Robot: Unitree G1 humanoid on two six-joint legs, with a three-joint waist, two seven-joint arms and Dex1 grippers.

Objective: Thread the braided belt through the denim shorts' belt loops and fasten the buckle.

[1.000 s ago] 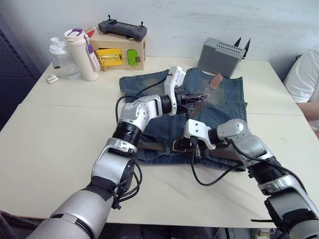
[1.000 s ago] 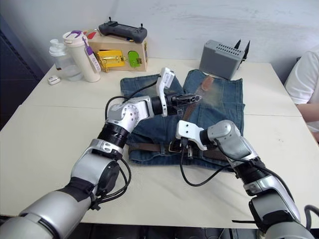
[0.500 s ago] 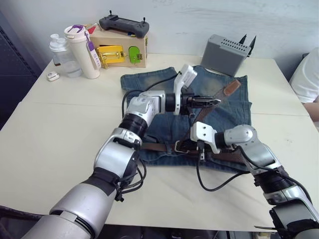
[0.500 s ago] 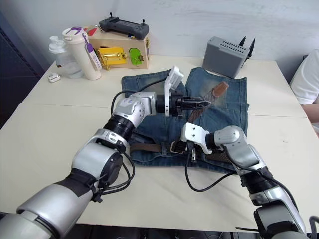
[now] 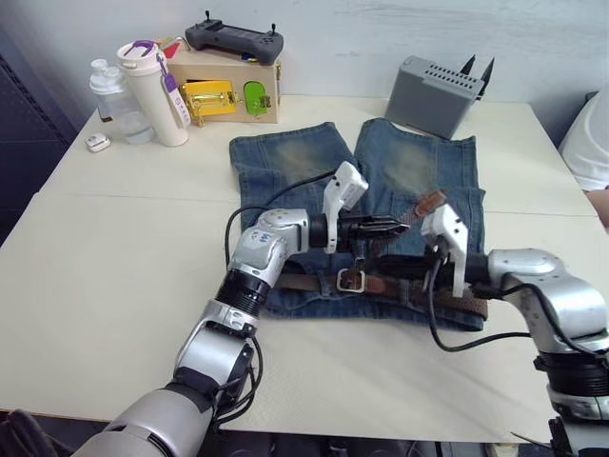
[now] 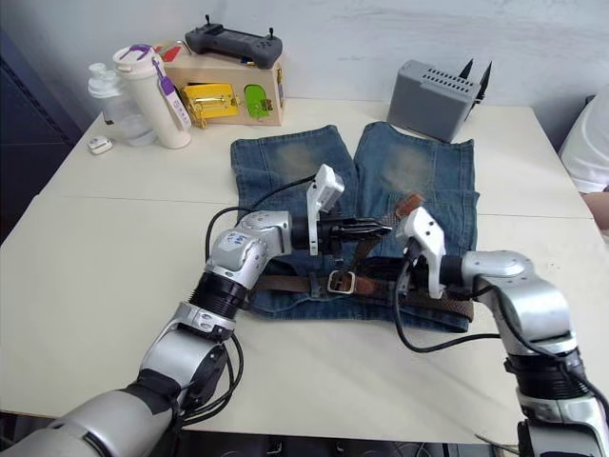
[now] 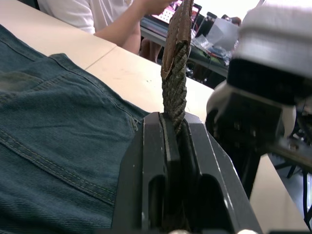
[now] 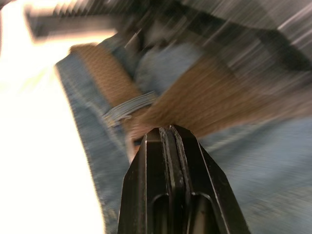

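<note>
The belt (image 5: 381,285) lay along the waistband of the shorts (image 5: 400,171), at the table edge nearest the robot, passing under a loop (image 8: 127,110) seen in the right wrist view. Its silver buckle (image 5: 350,280) sat near the middle of the waistband. From beside the buckle the free end rose off the denim and slanted up towards the right, ending in the tan tip (image 5: 429,204) above the right leg of the shorts.

The left gripper (image 5: 398,227) hung just above the buckle, its two black fingers clamped on the braided free end; in the left wrist view the weave stood straight up out of the pinched fingers (image 7: 152,161). The right gripper (image 5: 388,264) reached in from the other side, low over the waistband just right of the buckle, its fingers pressed together with nothing between them that I could make out.

The shorts were spread flat on the table (image 5: 114,286), legs pointing away from the robot. Beyond them stood a grey box (image 5: 433,95). At the far left corner were a wooden box (image 5: 224,90) with a black controller (image 5: 233,40) on top, a white tumbler (image 5: 157,95) and a clear bottle (image 5: 114,100) beside it. A person's white sleeve (image 5: 588,143) showed at the right edge.
</note>
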